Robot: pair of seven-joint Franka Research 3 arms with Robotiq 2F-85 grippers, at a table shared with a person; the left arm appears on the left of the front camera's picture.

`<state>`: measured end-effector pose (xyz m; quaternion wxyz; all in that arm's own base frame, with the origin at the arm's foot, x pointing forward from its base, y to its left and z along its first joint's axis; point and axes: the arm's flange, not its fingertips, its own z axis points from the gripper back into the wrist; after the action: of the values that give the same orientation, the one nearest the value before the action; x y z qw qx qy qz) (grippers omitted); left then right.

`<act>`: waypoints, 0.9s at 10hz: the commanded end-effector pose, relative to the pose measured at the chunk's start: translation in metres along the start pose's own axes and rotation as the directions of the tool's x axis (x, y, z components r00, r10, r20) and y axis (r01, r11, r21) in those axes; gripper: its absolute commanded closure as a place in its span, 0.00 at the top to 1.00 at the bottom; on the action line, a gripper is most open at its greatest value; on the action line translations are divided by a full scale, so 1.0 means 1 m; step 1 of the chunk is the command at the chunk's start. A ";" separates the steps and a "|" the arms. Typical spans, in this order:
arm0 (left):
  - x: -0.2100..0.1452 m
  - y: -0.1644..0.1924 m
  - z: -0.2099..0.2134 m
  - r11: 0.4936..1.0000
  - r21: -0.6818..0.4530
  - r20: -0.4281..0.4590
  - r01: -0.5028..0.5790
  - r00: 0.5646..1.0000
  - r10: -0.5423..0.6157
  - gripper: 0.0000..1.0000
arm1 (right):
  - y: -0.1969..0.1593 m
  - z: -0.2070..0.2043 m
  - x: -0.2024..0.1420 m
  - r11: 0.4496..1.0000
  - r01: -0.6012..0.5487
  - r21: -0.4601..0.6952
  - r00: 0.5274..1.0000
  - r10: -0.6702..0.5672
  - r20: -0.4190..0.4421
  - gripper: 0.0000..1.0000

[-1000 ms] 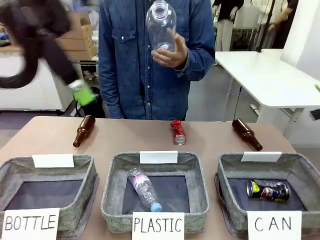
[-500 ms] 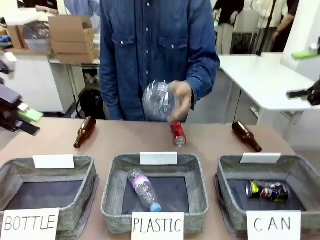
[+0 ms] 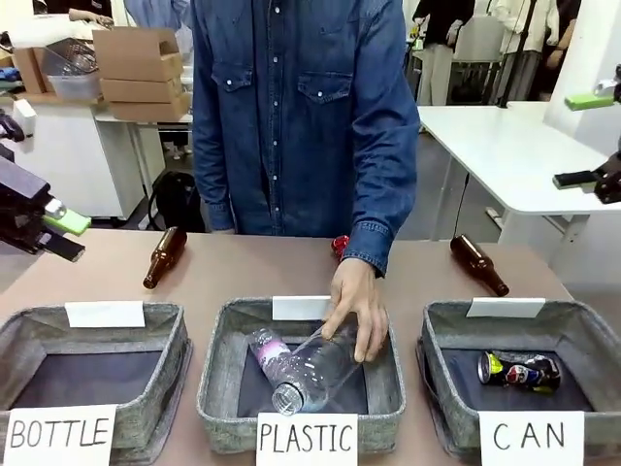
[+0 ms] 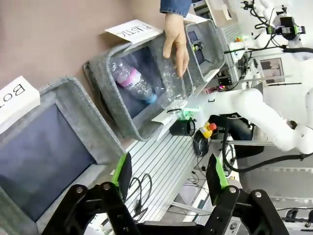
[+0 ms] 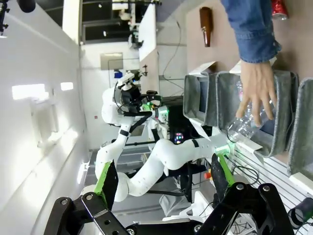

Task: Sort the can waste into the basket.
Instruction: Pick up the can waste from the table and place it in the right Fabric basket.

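Three grey bins line the near edge of the desk (image 3: 252, 277) in the front view: the BOTTLE bin (image 3: 170, 335) at the left corner, the PLASTIC bin (image 3: 218, 349) in the middle, and the basket (image 3: 441, 335) signed CAN at the right corner. We see the black can (image 3: 519, 372) lying on its side on the basket's dark bottom. The red can (image 3: 338, 243) lies near the far edge, about mid-desk, partly hidden behind the person's denim sleeve (image 3: 374, 254). The person's hand (image 3: 359, 311) holds a clear bottle (image 3: 315, 374) tilted inside the PLASTIC bin, against a second clear bottle (image 3: 267, 348) with a pink label. One brown bottle (image 3: 163, 255) lies toward the far left corner, another (image 3: 478, 262) toward the far right. The left gripper (image 3: 76, 236) hangs off the left edge and the right gripper (image 3: 580, 141) high beyond the right edge; both have their fingers apart and hold nothing.

From the left wrist we look past the left gripper (image 4: 168, 171), its fingers spread with nothing between them, at the BOTTLE bin (image 4: 83, 117) and the PLASTIC bin (image 4: 105, 105), where the hand (image 4: 175, 41) rests on the clear bottle (image 4: 171, 88).

From the right wrist, the right gripper (image 5: 162, 177) has its fingers wide apart and empty. Beyond them we see the hand (image 5: 257, 90) at the PLASTIC bin (image 5: 283, 112), and the red can (image 5: 279, 9) and a brown bottle (image 5: 206, 19) on the desk.
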<state>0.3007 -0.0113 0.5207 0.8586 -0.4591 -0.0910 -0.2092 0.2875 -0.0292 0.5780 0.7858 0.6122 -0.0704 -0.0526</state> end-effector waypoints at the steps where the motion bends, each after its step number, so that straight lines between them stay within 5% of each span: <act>1: -0.004 0.003 0.004 1.000 0.002 -0.008 -0.007 1.000 0.007 0.79 | -0.002 0.003 -0.001 1.000 -0.025 -0.012 1.000 0.025 -0.012 1.00; 9: -0.004 0.003 0.004 1.000 0.002 -0.008 -0.007 1.000 0.007 0.79 | -0.002 0.003 -0.001 1.000 -0.025 -0.012 1.000 0.025 -0.012 1.00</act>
<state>0.3006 -0.0083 0.5201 0.8610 -0.4556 -0.0906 -0.2070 0.2873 -0.0292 0.5779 0.7857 0.6125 -0.0701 -0.0517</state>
